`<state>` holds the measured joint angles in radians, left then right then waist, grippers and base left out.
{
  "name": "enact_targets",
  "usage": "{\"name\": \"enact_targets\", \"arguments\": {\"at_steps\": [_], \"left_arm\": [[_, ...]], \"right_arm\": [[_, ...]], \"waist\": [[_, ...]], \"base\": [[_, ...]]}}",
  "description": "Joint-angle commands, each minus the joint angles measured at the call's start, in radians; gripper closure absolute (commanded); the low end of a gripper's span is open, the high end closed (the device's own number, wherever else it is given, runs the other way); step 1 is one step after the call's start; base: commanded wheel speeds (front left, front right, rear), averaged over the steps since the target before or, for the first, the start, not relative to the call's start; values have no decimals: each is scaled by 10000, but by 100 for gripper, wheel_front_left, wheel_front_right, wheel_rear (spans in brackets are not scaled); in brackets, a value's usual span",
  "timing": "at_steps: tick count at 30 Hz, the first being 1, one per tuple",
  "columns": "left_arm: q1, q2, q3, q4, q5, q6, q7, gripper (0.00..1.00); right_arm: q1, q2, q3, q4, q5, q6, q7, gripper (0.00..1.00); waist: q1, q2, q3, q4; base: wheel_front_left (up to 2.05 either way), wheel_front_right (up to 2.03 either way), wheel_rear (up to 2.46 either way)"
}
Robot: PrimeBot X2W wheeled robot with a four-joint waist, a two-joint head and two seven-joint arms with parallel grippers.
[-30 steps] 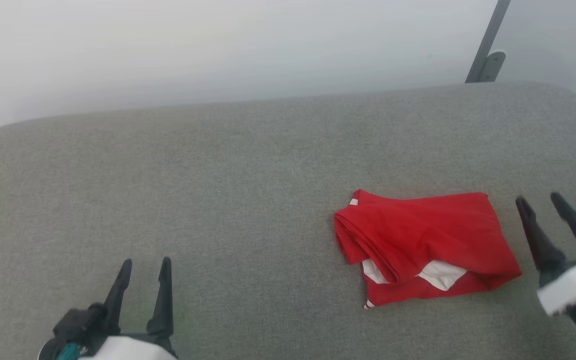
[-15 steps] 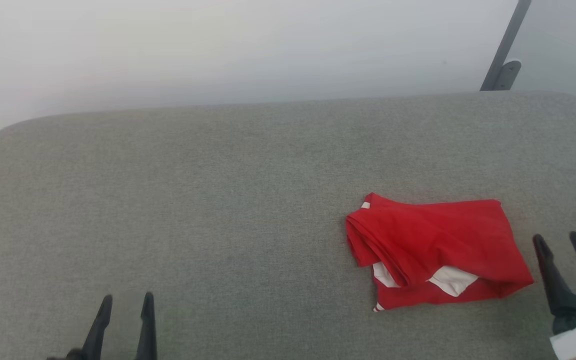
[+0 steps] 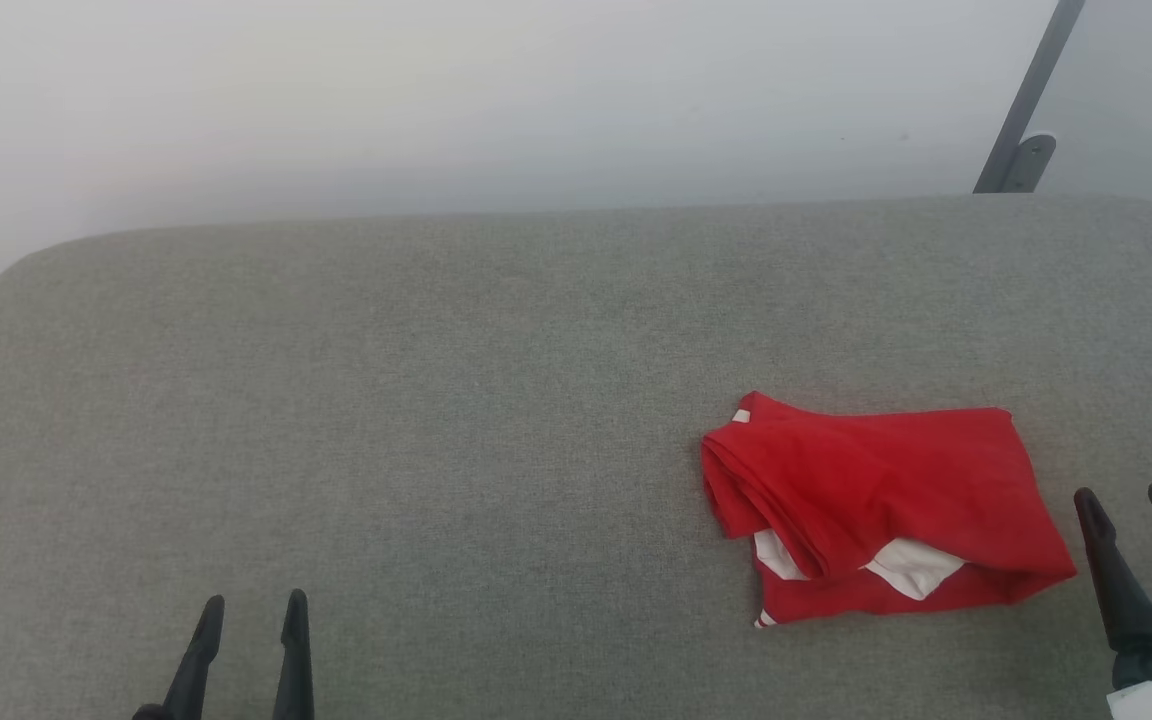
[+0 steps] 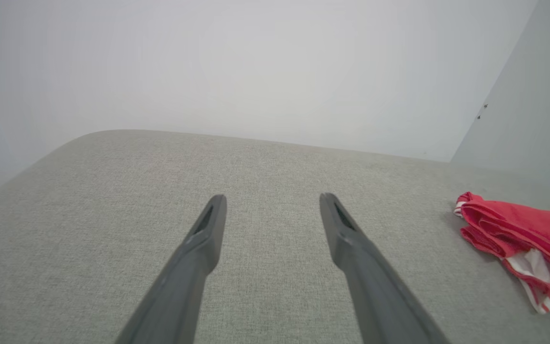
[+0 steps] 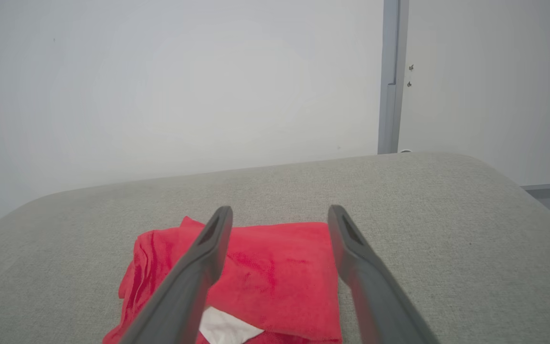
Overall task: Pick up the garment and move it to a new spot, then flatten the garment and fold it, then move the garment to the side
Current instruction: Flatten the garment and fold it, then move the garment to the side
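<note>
The garment [image 3: 881,510], a red shirt with white showing at its near edge, lies folded into a compact bundle on the right half of the grey cushion [image 3: 436,400]. From the left wrist it appears at the far right as the garment [image 4: 523,239], and from the right wrist the garment [image 5: 265,272] lies just beyond the fingers. My right gripper [image 3: 1126,500] stands open just right of the bundle, apart from it, nothing between its fingers. Far to the left, at the bottom edge, my left gripper [image 3: 251,605] is open and empty over bare cushion.
A pale wall [image 3: 436,100] rises behind the cushion's far edge. A grey metal post with a bracket [image 3: 1026,150] stands at the back right. The cushion's rounded corners fall away at the far left and far right.
Both grippers have drawn back toward the bottom of the head view, the right one away from the garment's right side. The camera has shifted a little. The garment lies as before.
</note>
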<state>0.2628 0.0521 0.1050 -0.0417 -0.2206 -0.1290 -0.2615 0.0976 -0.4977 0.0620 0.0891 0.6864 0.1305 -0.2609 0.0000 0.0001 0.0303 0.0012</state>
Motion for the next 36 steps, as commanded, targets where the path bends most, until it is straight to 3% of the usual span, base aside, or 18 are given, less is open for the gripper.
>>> {"name": "enact_targets", "arguments": {"at_steps": [1,8,15,21,28,31,36], "left_arm": [[-52,-25,-2,-30,-54,20,-48,0],[-252,-27,-160,27,-70,60,-48,0],[-1075,-26,-544,259,-166,110,-48,0],[-2271,-25,-998,594,55,53,-48,0],[-3249,-25,-1459,874,-34,123,-48,0],[-3567,-25,-1602,909,-89,198,-48,0],[-4069,-27,-1946,913,-164,346,-48,0]], "right_arm": [[12,47,22,-40,-29,3,-52,0],[-198,-114,227,56,82,3,-25,0],[-1568,-1025,871,446,198,1,1407,0],[-3196,-2285,1552,871,612,1,3160,0],[-4006,-3418,2611,1507,2141,1,6870,0],[-4129,-3610,2748,1598,2724,1,7790,0],[-4481,-3424,2970,1756,3154,1,8156,0]], "waist": [[0,-1,-1,-7],[0,-1,154,54],[0,-1,648,115],[0,-1,1611,258],[0,-1,2481,428],[0,-1,2851,502],[0,-1,3509,623]], "base": [[0,0,0],[0,0,0],[0,0,0],[0,0,0],[0,0,0],[0,0,0],[0,0,0]]}}
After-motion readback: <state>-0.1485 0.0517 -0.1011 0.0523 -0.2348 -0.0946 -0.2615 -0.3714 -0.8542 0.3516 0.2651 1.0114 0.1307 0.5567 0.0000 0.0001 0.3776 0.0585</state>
